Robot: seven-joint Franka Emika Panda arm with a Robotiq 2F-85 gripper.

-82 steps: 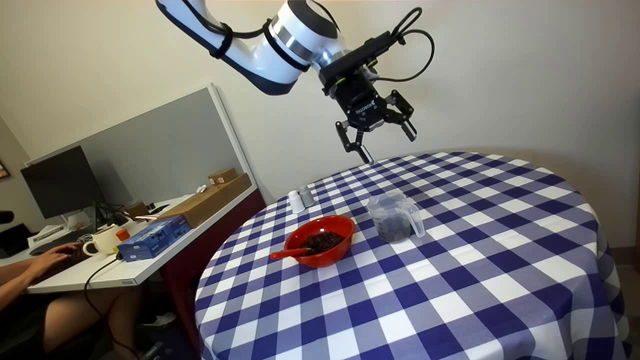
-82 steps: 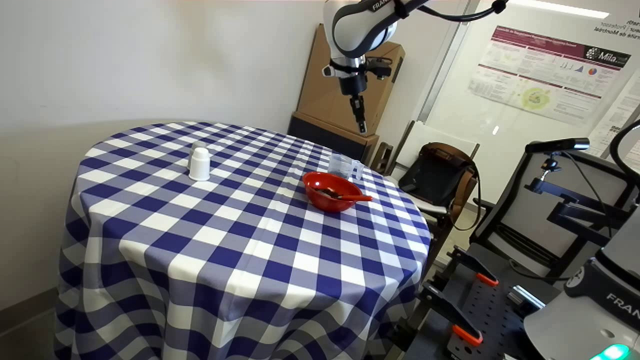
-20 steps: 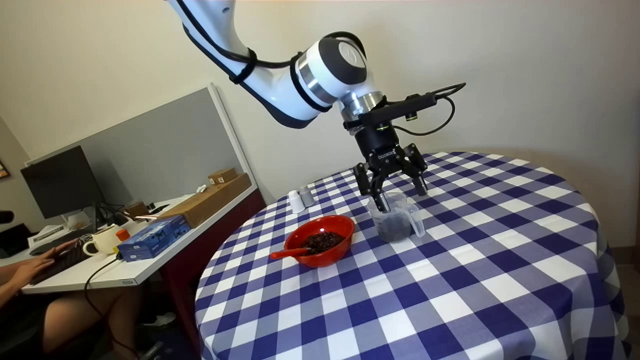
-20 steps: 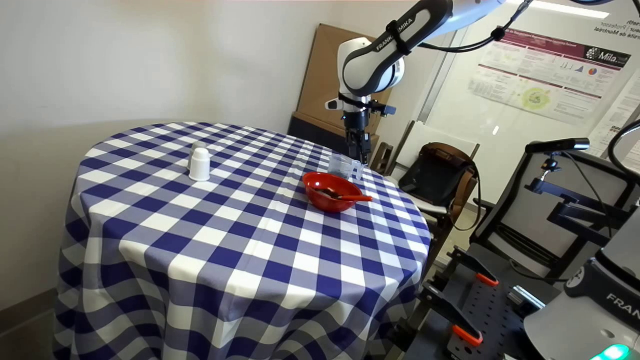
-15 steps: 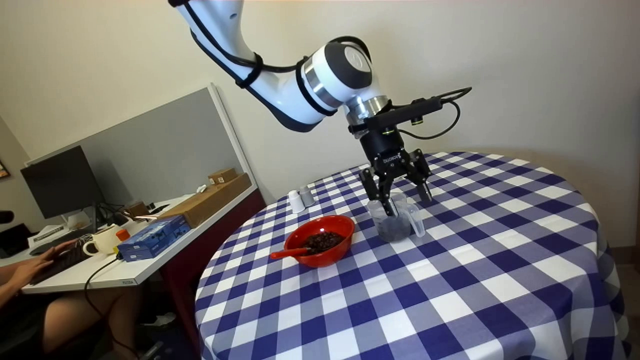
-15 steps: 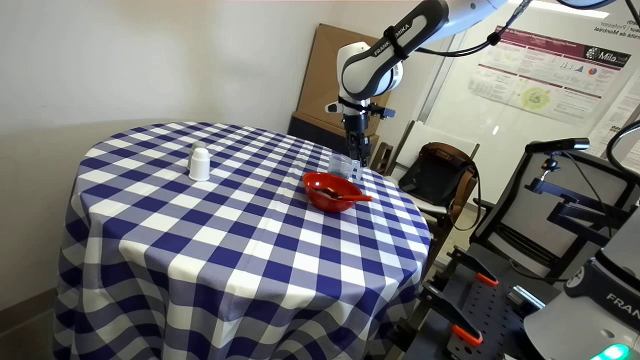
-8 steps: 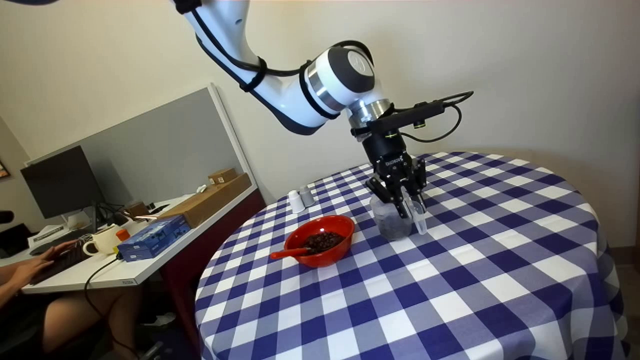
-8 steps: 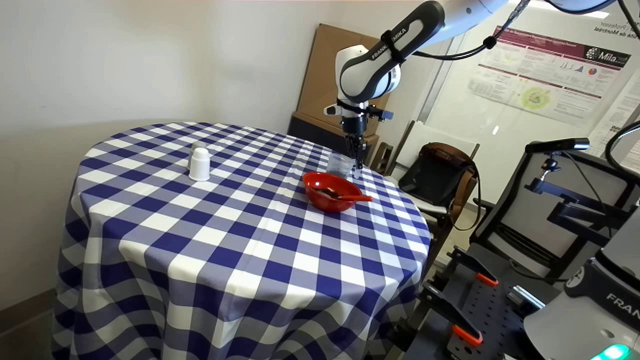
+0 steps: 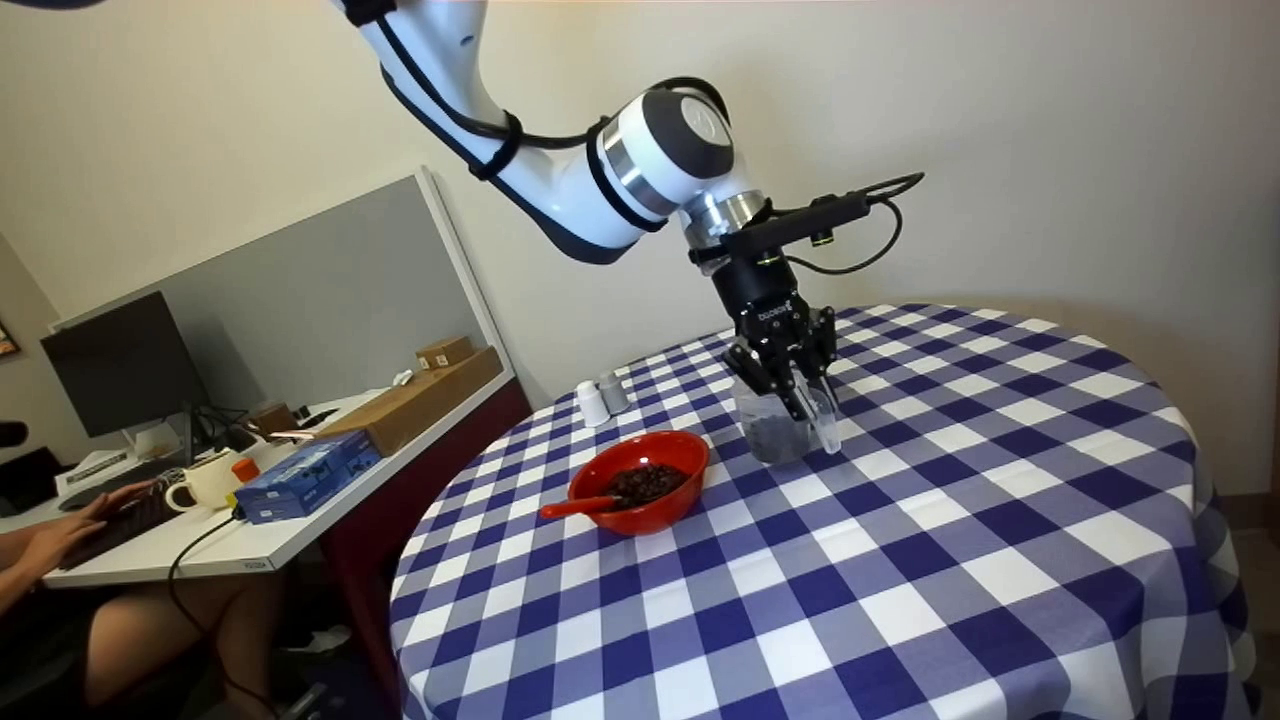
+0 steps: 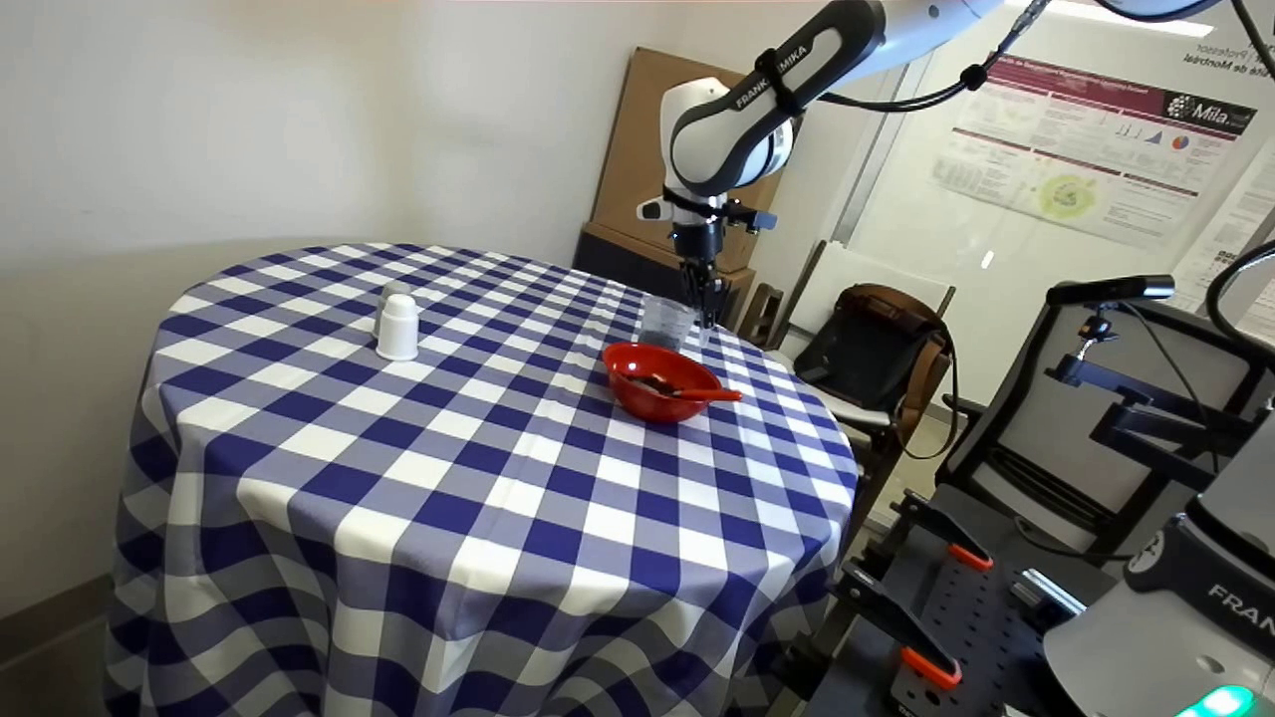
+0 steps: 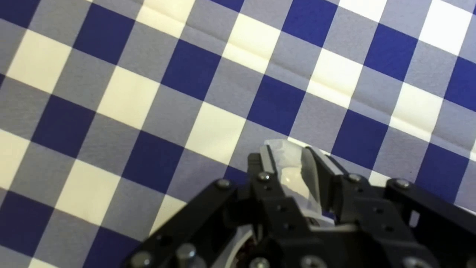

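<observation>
The white arm [image 9: 610,185] is stretched in from above in an exterior view and bent near the wrist [image 9: 690,130]. The black gripper [image 9: 820,408] is pointed down. In the wrist view, its two fingers [image 11: 267,160] are held close together in a pinch, with a narrow gap between them.

In an exterior view, the checked tablecloth [image 9: 900,560] bears a red bowl [image 9: 655,518] and, far left, two shakers [image 9: 594,405]; the clear jug [image 9: 773,436] perhaps hovers.
</observation>
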